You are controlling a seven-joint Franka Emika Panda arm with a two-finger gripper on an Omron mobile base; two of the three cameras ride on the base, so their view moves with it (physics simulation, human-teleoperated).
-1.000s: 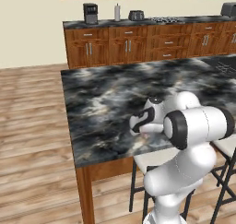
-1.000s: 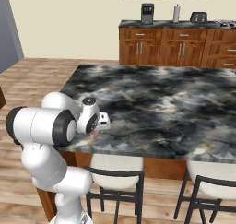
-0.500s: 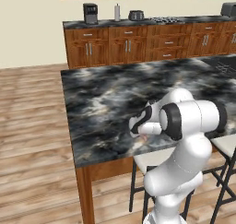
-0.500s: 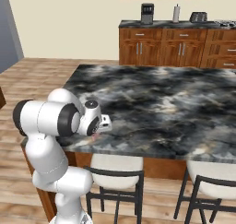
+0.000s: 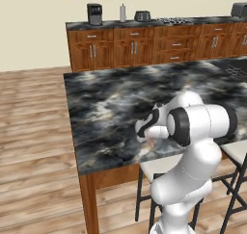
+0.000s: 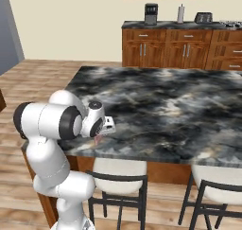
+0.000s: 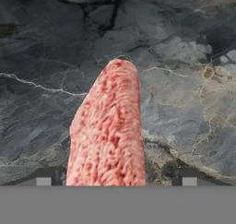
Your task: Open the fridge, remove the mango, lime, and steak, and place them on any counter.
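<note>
Over counter (image 7: 184,57), claw (image 7: 113,178) now spread (was clamped), steak (image 7: 108,135) between

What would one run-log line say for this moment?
gripper: open | steak: between the fingertips, over marbled counter | fingertips: apart

Arm (image 5: 193,180): glossy white rounded segments, black joint bands, black-capped wrist nr counter (image 5: 111,98) edge. Two small dark finger tips (image 7: 44,178).

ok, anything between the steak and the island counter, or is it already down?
Nothing visible in the way. The steak lies on the marbled counter, between the gripper fingertips, jaws spread clear on both sides. Bare stone around it.
</note>
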